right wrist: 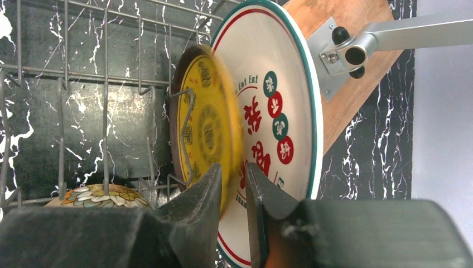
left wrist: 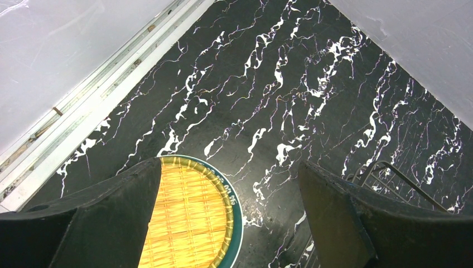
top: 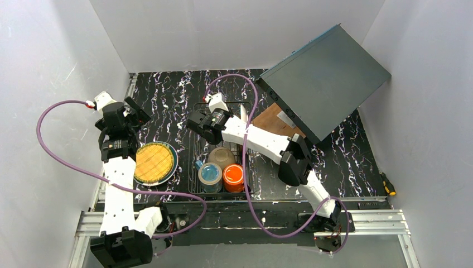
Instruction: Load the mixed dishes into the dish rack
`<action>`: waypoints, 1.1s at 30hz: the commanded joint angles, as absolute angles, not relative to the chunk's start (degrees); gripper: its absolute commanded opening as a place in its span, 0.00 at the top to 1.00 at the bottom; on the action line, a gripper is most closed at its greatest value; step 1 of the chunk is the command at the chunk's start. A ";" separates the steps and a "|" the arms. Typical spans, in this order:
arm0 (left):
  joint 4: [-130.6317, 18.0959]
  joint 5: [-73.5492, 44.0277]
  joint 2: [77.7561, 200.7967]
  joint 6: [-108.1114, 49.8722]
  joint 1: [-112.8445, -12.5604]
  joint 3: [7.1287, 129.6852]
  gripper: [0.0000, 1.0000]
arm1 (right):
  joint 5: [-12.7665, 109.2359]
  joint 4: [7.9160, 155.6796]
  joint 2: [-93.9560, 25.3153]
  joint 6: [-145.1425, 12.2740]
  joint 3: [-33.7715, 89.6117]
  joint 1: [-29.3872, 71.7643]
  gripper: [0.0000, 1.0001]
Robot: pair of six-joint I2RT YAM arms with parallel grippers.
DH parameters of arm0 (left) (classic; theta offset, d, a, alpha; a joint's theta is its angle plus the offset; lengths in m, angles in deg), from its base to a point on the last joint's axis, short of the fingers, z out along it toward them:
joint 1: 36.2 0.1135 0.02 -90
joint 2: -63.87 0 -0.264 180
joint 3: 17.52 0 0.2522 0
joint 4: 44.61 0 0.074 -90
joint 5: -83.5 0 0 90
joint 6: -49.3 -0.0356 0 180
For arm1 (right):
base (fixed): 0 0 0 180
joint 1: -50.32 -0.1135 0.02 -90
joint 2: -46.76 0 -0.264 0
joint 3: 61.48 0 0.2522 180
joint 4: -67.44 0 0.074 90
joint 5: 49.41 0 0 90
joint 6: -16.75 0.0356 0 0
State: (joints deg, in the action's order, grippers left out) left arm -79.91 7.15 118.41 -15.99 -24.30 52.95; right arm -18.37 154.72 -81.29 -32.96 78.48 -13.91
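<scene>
The dish rack holds the white-and-tan bowl, the blue mug and the orange mug. In the right wrist view the yellow ornate plate stands on edge in the rack, blurred, beside the white plate with coloured marks. My right gripper has its jaws a narrow way apart around the yellow plate's rim, which does not fill the gap. My left gripper is open and empty above a yellow woven-pattern plate on the table.
A brown wooden board and a large grey slanted panel stand right of the rack. A yellow-handled tool lies at the far right. White walls close in the table. The rack's corner shows beside my left gripper.
</scene>
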 commanded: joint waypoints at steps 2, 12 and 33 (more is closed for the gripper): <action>-80.70 7.04 117.38 -15.77 -23.99 52.47 0.09 | -16.98 153.77 -81.80 -31.11 77.85 -13.76 0.67; -80.70 6.53 117.73 -15.76 -24.01 52.35 0.09 | -14.26 152.37 -79.54 -35.28 80.44 -13.95 0.64; -81.76 0.34 126.49 -15.50 -25.67 52.81 0.09 | 15.55 122.60 -50.84 -53.10 58.42 -17.37 0.02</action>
